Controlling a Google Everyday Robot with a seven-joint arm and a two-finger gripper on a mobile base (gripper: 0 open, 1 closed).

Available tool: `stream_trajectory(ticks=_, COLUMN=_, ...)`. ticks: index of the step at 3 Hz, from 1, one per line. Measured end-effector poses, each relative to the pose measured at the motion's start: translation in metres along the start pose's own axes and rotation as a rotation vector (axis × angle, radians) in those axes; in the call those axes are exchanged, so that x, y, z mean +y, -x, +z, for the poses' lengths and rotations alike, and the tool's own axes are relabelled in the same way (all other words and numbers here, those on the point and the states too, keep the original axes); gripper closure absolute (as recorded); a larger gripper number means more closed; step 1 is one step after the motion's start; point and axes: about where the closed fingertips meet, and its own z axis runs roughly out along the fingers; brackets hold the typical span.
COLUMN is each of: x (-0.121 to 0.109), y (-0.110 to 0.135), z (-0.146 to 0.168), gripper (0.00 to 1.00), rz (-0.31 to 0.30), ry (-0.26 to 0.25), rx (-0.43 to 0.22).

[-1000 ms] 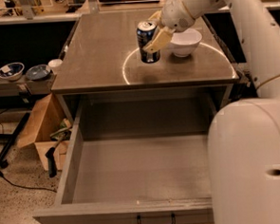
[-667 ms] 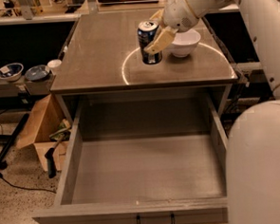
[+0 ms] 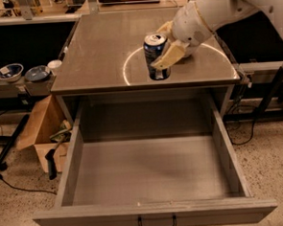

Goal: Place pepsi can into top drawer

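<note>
The pepsi can [image 3: 151,46] is dark blue with a silver top and is held upright above the front edge of the grey tabletop [image 3: 103,45]. It does not touch the surface. My gripper [image 3: 162,42] reaches in from the upper right and is shut on the can, with one pale finger [image 3: 170,55] across its front and the other behind it. The top drawer [image 3: 152,215] is pulled wide open below the table; its grey inside is bare and the black bar handle [image 3: 157,224] faces me. The white bowl is hidden behind my arm.
A ring of light [image 3: 129,70] lies on the tabletop around the can. An open cardboard box [image 3: 39,126] stands on the floor at the left. Two bowls [image 3: 9,71] and a cup [image 3: 55,65] sit on a low shelf at the left. Cables run along the floor.
My gripper has carried the can from beside the white bowl toward the front edge of the table, above the open drawer. My arm now covers the bowl.
</note>
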Motion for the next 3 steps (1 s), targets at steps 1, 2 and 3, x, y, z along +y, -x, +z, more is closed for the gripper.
stream_trajectory(ticks=1, x=0.032, y=-0.0026, z=0.0013, gripper=1.0, rz=0.019, ry=0.013, rx=0.001)
stream_trajectory(ticks=2, x=0.0416, y=-0.0065, z=0.0051, gripper=1.0, rz=0.028, ry=0.026, rx=0.006)
stream_trajectory(ticks=3, x=0.0406, y=-0.0064, z=0.0072, gripper=1.0, rz=0.019, ry=0.003, rx=0.014)
